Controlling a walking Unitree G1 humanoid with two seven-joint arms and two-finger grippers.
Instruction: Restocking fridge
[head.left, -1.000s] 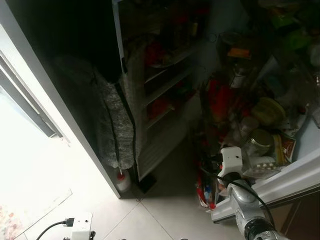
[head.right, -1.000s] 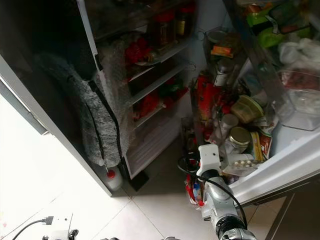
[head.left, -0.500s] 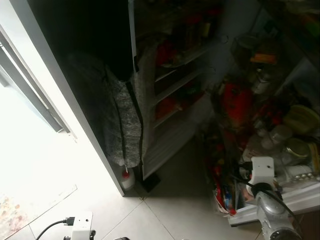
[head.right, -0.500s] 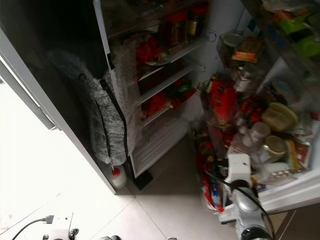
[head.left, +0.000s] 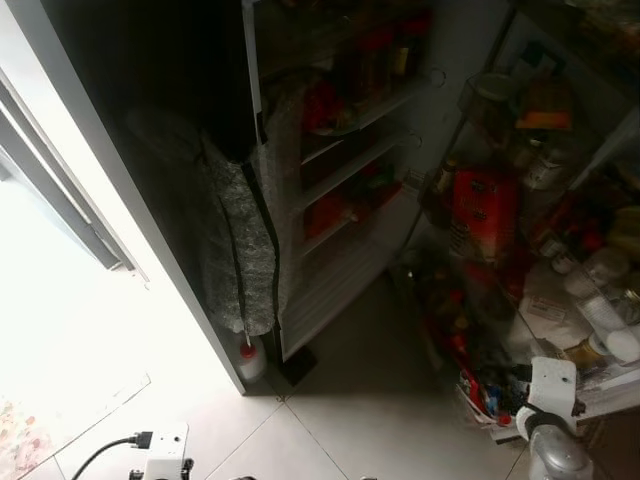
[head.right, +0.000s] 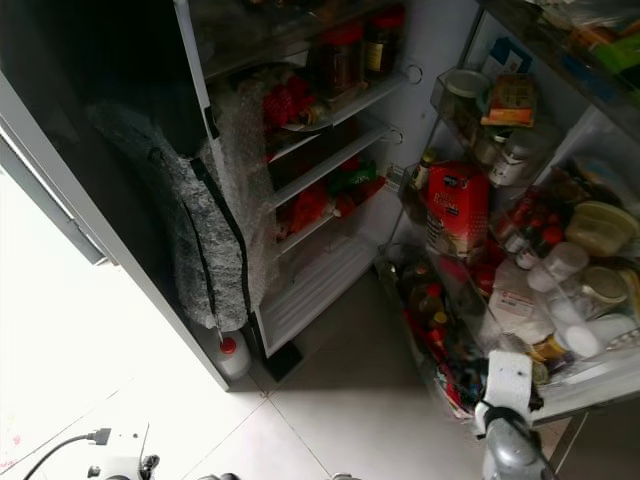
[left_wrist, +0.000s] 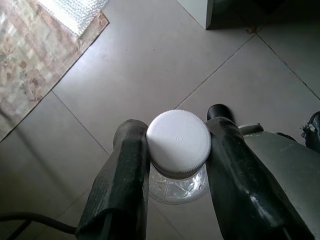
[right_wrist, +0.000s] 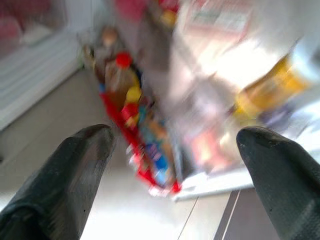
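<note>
The left tool (left_wrist: 177, 165) grips a clear bottle (left_wrist: 178, 150) with a white cap above the floor, while the right tool (right_wrist: 175, 150) gapes wide by the open fridge (head.right: 330, 150) door's shelves.

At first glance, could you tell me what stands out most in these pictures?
The open fridge door, crammed with jars and bottles, with a red carton on its middle rack. Beside it, the fridge shelves hold red packets. The left end effector grips a clear bottle with a white cap above the tiled floor.
</note>
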